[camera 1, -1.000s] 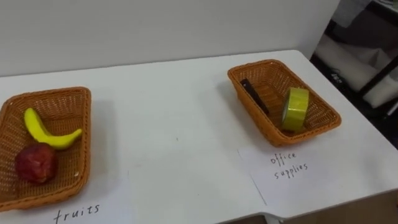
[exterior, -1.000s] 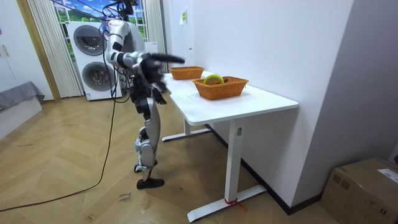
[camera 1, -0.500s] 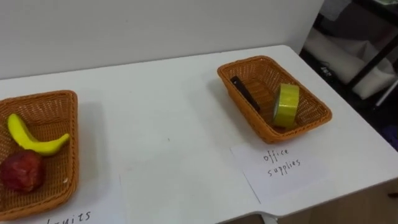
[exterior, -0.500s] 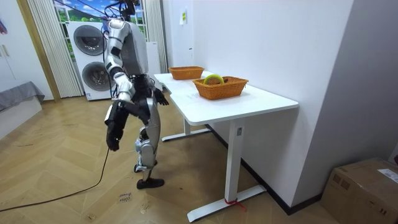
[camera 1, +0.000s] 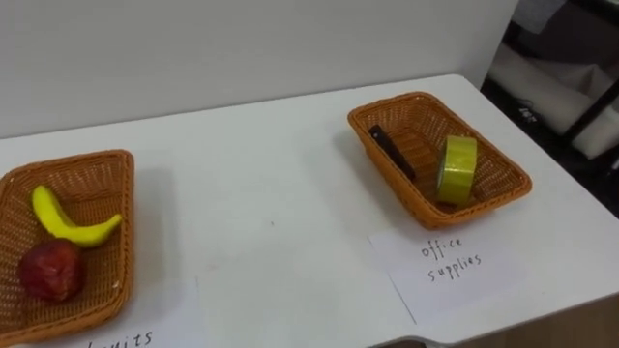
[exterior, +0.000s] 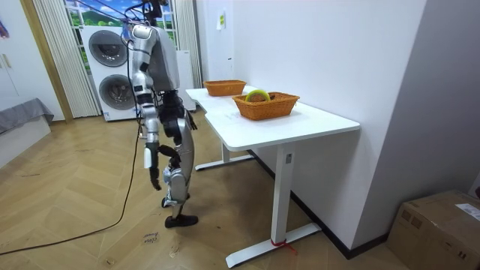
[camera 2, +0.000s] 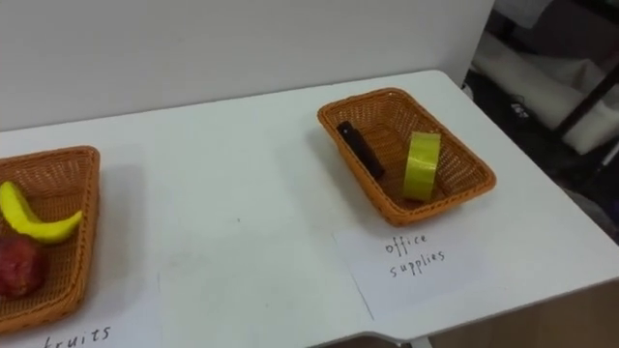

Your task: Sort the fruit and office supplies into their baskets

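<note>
On the white table [camera 1: 271,193] stand two wicker baskets. The fruit basket [camera 1: 116,232] at the left holds a yellow banana [camera 1: 73,220] and a red apple [camera 1: 50,271]. In the office supplies basket [camera 1: 503,179] at the right, a yellow-green tape roll [camera 1: 457,169] stands on edge beside a dark flat item [camera 1: 392,152]. In the room view I stand at the table's long side, facing it. My right hand [exterior: 154,172] hangs low beside my leg, and my left hand [exterior: 189,124] is near my waist.
A paper label [camera 1: 450,261] lies in front of the office supplies basket, and another [camera 1: 121,340] lies by the fruit basket. The table's right edge has dark shelving [camera 1: 571,87] beyond it. Washing machines [exterior: 109,75] stand behind me.
My right arm, stretched toward the table a second ago, has swung down to hang at my side. The eye view has shifted slightly; the baskets and their contents have not moved.
</note>
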{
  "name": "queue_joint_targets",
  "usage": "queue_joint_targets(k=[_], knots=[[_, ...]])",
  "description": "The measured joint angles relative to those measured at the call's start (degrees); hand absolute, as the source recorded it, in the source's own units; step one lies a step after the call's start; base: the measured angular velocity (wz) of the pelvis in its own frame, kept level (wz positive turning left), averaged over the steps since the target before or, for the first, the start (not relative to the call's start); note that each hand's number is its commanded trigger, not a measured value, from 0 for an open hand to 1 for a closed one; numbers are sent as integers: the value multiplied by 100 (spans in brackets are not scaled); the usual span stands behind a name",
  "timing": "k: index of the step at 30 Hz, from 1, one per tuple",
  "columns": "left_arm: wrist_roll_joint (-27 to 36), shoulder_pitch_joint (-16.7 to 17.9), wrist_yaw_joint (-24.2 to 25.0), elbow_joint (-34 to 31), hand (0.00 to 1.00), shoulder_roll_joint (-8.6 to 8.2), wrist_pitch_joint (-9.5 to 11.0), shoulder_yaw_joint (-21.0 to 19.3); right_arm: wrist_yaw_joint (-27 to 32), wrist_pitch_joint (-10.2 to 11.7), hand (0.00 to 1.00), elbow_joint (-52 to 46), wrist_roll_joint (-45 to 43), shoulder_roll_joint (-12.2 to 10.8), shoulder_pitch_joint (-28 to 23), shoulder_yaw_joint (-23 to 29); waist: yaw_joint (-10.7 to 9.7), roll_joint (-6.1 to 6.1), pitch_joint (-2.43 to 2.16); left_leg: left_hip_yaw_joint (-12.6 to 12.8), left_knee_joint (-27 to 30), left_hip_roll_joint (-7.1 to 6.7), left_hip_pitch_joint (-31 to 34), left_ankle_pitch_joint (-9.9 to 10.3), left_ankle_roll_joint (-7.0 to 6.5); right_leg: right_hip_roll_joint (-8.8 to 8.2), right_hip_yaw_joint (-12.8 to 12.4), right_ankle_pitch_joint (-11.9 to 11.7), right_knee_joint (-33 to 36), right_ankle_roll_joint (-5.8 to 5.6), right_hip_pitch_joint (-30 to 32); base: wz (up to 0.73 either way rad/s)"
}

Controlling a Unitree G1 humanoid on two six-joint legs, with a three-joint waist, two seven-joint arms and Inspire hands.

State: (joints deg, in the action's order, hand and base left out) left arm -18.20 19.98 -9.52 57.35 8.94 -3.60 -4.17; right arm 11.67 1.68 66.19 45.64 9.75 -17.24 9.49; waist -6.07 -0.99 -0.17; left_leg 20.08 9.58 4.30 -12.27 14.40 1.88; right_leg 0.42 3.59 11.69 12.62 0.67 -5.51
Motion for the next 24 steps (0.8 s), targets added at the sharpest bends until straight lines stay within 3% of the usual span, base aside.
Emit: queue_joint_targets(k=[5,8,16,24], knots=[[1,-47,10,107,0,-150,-18,16,-707,-118,0,51,-921,-107,174,-655,192,25,4,-93,24,-2,17,12,-10,-13,71,0,14,0,-33,5],[4,-146,35,305,0,-179,-32,225,-1089,-164,0,53,-1527,-119,429,-1041,256,71,12,-177,91,4,71,17,-13,-16,118,-2,12,3,-17,11],[-11,-224,303,431,0,-203,-132,492,-1457,-132,0,53,-2107,34,663,-1326,448,83,16,-350,136,19,165,21,-3,-25,286,21,-21,33,-47,10],[-24,-284,402,446,0,-200,-157,514,-1567,-120,0,100,-2097,36,664,-1329,446,53,37,-502,198,8,281,26,4,-50,435,25,-96,28,-42,8]])
